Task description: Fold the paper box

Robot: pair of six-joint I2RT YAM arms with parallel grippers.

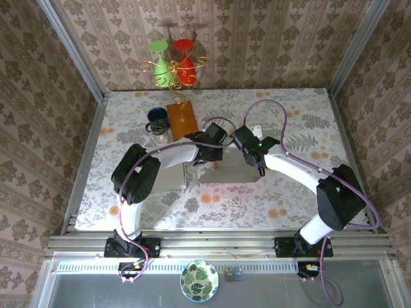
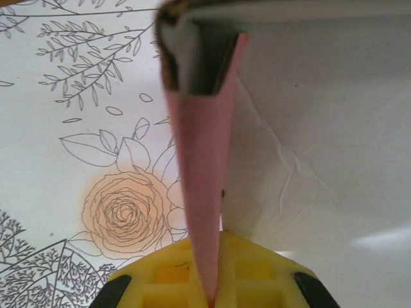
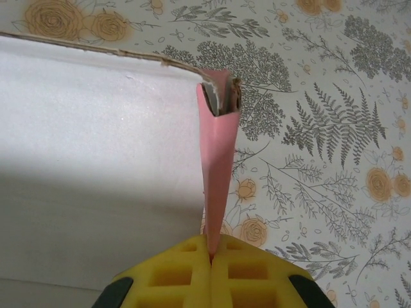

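White box [image 1: 221,174] is tilted, its right side held up off the table [image 1: 289,192]; left gripper [image 2: 210,292] and right gripper [image 3: 210,253] each clamp tight on a thin pink flap [image 3: 217,147] at its edge

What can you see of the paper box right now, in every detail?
The paper box is tilted at mid-table, between the two arms. It looks like thin card, with white, slightly creased panels, a raw brown edge, and pink on the raised flaps. The left gripper is shut on one upright pink flap. The right gripper is shut on another. Each flap is pinched between yellow pads. The panels are held up off the floral table at the right gripper's side.
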